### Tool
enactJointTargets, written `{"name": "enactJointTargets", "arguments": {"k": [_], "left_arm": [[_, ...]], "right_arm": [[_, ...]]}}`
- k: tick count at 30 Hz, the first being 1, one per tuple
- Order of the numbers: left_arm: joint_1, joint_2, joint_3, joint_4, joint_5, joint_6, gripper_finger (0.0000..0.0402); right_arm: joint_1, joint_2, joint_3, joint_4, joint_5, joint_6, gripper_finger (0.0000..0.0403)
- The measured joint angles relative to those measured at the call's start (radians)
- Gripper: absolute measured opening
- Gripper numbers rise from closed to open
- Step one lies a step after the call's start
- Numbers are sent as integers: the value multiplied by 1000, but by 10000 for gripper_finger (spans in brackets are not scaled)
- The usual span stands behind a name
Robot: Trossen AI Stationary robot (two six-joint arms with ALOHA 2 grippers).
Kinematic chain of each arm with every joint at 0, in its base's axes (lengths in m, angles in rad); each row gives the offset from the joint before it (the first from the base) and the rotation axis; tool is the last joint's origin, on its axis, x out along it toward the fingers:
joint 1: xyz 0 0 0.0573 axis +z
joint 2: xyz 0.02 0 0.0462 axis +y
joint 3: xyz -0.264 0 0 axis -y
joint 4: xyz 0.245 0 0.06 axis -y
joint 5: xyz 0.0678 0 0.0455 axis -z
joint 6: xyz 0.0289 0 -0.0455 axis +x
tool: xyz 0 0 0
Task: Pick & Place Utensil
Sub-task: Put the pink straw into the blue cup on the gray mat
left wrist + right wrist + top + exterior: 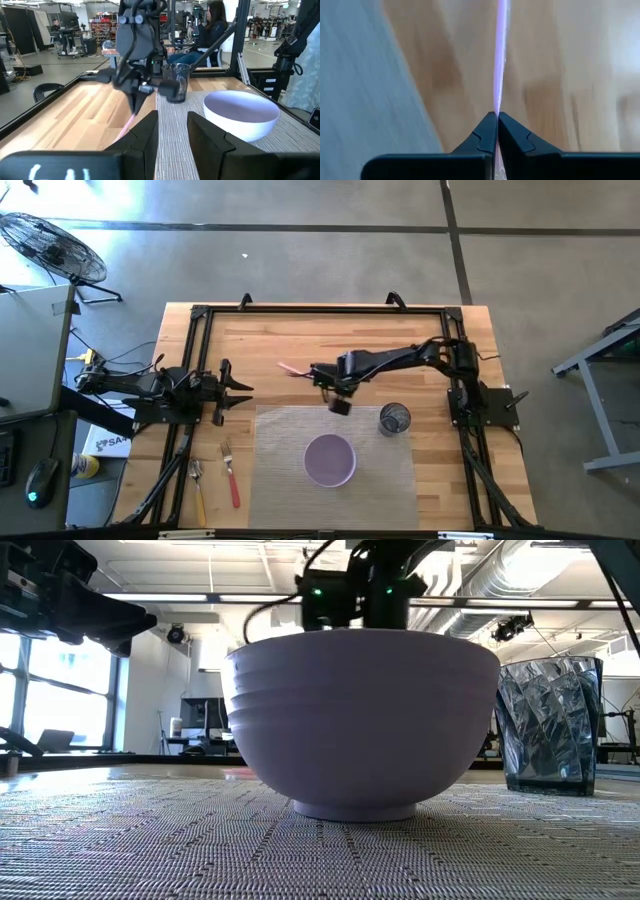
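Note:
A thin pink utensil (292, 368) lies out over the bare wood left of my right gripper (318, 373). The right arm reaches in from the table's right side, and its gripper is shut on the utensil. In the right wrist view the utensil (501, 50) shows edge-on, running away from the fingertips (497, 116). My left gripper (245, 390) waits open at the table's left, pointing toward the mat (290, 430). Its fingers (172, 130) frame the mat, with the right gripper (136, 95) and the utensil (129, 120) to the left. My right gripper pinches the pink utensil's near end (498, 107) between its two fingers. The fingers come slanting down from above and lie along it. The utensil slants down and away from the fingers (131, 116). Whether its far end touches the wood cannot be told.
A lavender bowl (330, 460) and a clear faceted cup (394, 419) stand on the grey woven mat. A red-handled fork (230, 472) and a yellow-handled spoon (198, 490) lie on the wood near the left near corner. A black frame (200, 315) rims the table. People sit beyond it (210, 25).

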Motion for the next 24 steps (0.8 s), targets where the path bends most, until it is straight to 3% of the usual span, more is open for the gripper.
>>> {"name": "enactJointTargets", "arguments": {"k": [9,16,24], "left_arm": [[0,0,0,0,0,0,101],[0,0,0,0,0,0,101],[0,0,0,0,0,0,101]], "right_arm": [[-48,-31,0,-419,-20,-90,8],[-69,-31,0,-431,-37,-91,24],[-72,-31,0,-374,-62,-92,93]]}}
